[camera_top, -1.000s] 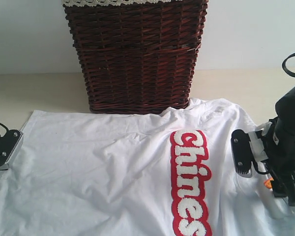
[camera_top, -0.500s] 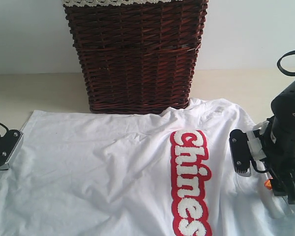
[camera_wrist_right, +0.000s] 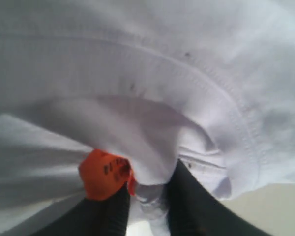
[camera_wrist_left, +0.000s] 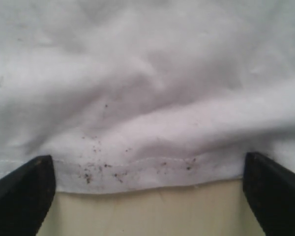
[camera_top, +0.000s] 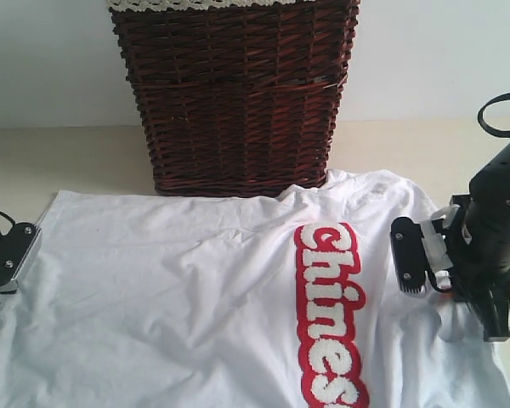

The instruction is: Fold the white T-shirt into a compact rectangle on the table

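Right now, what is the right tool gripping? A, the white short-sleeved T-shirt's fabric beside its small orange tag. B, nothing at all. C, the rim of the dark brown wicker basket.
A: in the right wrist view the right tool pinches a fold of the white short-sleeved T-shirt next to the small orange tag.

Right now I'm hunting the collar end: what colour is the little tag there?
Orange: the tag on the white T-shirt, clearest in the right wrist view.
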Motion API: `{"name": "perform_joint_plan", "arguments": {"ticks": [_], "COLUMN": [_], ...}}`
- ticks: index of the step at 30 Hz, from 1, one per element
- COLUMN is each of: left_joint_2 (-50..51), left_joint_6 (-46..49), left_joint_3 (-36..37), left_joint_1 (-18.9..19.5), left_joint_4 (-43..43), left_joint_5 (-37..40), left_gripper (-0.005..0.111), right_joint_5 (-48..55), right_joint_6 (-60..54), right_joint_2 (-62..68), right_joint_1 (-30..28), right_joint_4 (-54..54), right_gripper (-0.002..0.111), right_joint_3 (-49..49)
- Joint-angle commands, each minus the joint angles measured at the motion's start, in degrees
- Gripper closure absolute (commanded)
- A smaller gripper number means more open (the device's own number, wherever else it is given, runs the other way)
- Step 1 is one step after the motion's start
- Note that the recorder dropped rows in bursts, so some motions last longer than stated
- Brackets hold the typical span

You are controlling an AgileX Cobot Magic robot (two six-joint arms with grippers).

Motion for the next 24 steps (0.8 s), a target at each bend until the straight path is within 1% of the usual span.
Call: {"name": "perform_joint_plan", "arguments": {"ticks": [1,2,7,11,13,16,20,22,24], "left_joint_2": [0.6,0.6,0.6,0.6,0.6,0.6,0.6,0.6,0.6], "left_joint_6": [-0.4,-0.4,-0.2,-0.3,-2.3,-4.0,-4.9,-4.9,-4.9], "left_joint_3": [0.0,0.0,0.7,2.8,3.5,4.1,4.1,4.1,4.1], "left_joint_1": [0.1,0.1,0.1,0.1,0.1,0.1,0.1,0.1,0.1], "left_joint_4": [-2.1,-2.5,-2.9,-3.0,-3.0,-3.0,-3.0,-3.0,-3.0], "left_joint_5": [-0.2,-0.2,-0.4,-2.9,-3.7,-7.5,-7.5,-7.5,-7.7], "left_gripper": [0.002,0.002,0.002,0.002,0.002,0.002,0.002,0.004,0.009], "right_joint_5": [-5.3,-5.1,-4.9,-4.9,-4.9,-4.9,-4.9,-4.9,-4.9], "right_joint_6": [0.7,0.7,0.7,0.7,0.7,0.7,0.7,0.7,0.7], "right_joint_2": [4.4,4.4,4.4,4.4,4.4,4.4,4.4,4.4,4.4], "right_joint_1": [-0.3,-0.3,-0.3,-0.3,-0.3,-0.3,-0.3,-0.3,-0.3], "right_joint_4": [3.0,3.0,3.0,3.0,3.0,3.0,3.0,3.0,3.0], "right_gripper": [0.107,0.108,0.108,0.108,0.108,0.108,0.108,0.108,0.108], "right_joint_3": [2.1,2.1,2.1,2.1,2.1,2.1,2.1,2.1,2.1]}}
